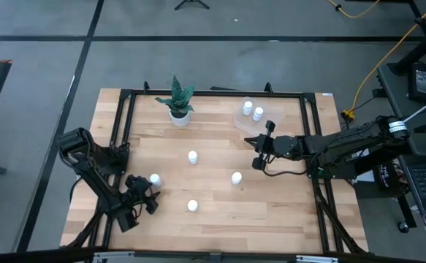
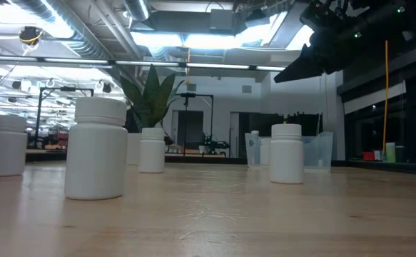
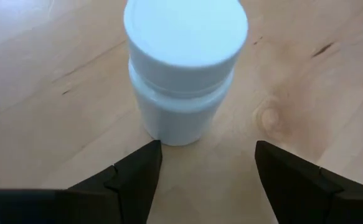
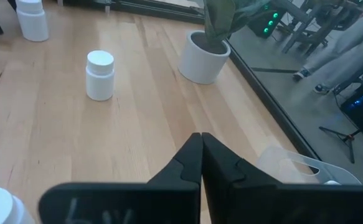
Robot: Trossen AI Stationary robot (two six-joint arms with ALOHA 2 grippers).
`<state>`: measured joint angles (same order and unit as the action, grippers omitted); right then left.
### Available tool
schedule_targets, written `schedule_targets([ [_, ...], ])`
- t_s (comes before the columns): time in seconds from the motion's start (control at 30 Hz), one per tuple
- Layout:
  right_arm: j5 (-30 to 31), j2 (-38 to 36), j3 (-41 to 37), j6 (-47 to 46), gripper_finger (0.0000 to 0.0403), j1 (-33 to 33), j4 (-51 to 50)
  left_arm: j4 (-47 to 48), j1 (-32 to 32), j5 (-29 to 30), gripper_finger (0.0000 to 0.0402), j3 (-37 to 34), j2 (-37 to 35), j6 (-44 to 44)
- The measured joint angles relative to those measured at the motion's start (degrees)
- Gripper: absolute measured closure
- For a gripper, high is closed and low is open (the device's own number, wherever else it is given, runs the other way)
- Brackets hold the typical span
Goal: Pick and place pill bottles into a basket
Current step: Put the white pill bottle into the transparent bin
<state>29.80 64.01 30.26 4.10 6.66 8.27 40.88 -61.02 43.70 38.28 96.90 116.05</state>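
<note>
A: White plastic pill bottle (image 3: 182, 74), near-left table (image 1: 220, 212), sits just ahead of left gripper (image 3: 207, 165), jaws wide, empty.
B: Likely light, stiff, slick; grip below cap. Right gripper (image 4: 201, 149) closed, empty, beside basket (image 1: 243, 120).

A light wooden table (image 1: 220, 197) with a black frame along its edges carries everything. Taking the high view's table centre as the clock's middle, a white pot with a green plant (image 1: 178, 115) stands at eleven o'clock, and the clear basket (image 1: 246, 121) rests at one o'clock with two bottles inside. Four pill bottles stand upright straight on the wood, well apart: one (image 1: 193, 156) just left of centre, one (image 1: 236, 177) at four o'clock, one (image 1: 192, 206) at seven and one (image 1: 155, 179) at eight.
</note>
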Motion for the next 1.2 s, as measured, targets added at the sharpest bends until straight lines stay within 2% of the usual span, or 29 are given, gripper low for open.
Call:
schedule_targets([
  [0.33, 0.0, 0.0, 0.0, -0.7, 0.0396, 0.0, 0.1, 1.3, 2.3, 1.6, 0.015, -0.1, 3.2, -0.1],
  [0.6, 0.0, 0.0, 0.0, -0.9, 0.0396, 0.0, 0.1, 1.5, 3.1, 8.1, 0.0151, -0.2, 8.3, 4.6],
  [0.9, 0.0, 0.0, 0.0, -0.9, 0.0396, 0.0, 0.4, 1.6, 3.0, 9.6, 0.0151, -0.2, 9.8, 4.4],
  [1.2, 0.0, 0.0, 0.0, -0.8, 0.0396, 0.0, 0.4, 2.4, 3.0, 8.6, 0.0151, -0.2, 9.8, 4.5],
])
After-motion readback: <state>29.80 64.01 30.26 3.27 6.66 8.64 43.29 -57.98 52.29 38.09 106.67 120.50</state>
